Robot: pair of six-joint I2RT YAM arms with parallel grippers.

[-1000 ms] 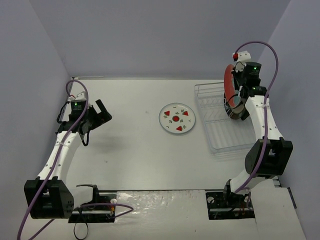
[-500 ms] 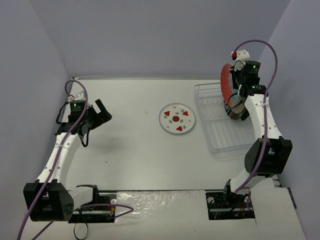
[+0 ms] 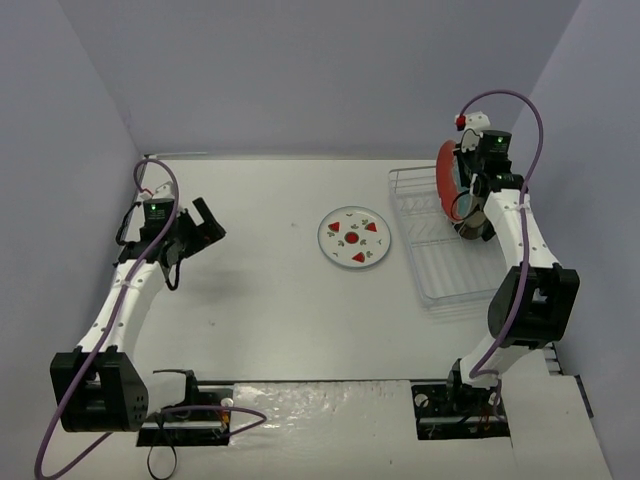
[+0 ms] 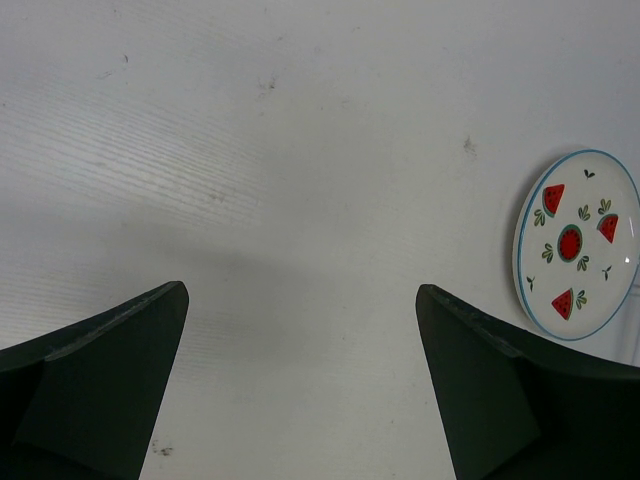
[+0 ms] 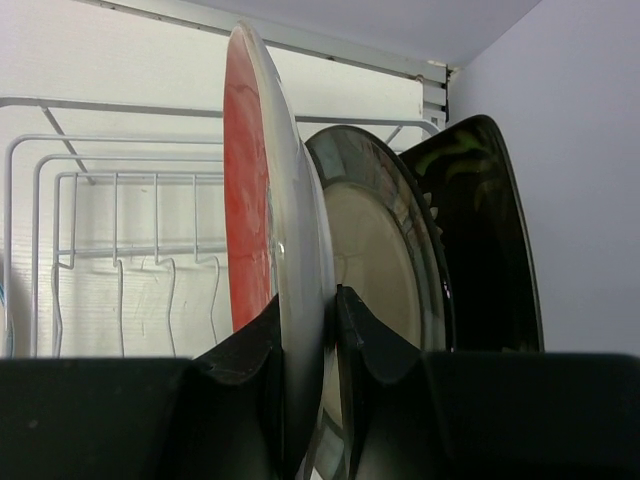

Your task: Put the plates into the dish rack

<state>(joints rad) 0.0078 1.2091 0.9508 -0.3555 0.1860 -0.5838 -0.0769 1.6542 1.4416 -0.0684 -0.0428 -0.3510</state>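
My right gripper (image 5: 308,305) is shut on the red floral plate (image 5: 255,200), holding it on edge above the dish rack (image 5: 120,250); it shows in the top view (image 3: 446,180) over the rack's (image 3: 440,270) far end. Behind it the black-rimmed beige plate (image 5: 375,250) and the square black plate (image 5: 485,220) stand upright in the rack. The watermelon plate (image 3: 354,237) lies flat on the table left of the rack, also at the right edge of the left wrist view (image 4: 575,243). My left gripper (image 4: 300,390) is open and empty above bare table, at the far left (image 3: 200,228).
Purple walls close in the table on the left, back and right. The rack's near slots hold nothing. Purple cables loop from both arms. The arm bases sit at the table's near edge.
My right gripper has lowered the red plate a little toward the rack. The left arm has barely moved.
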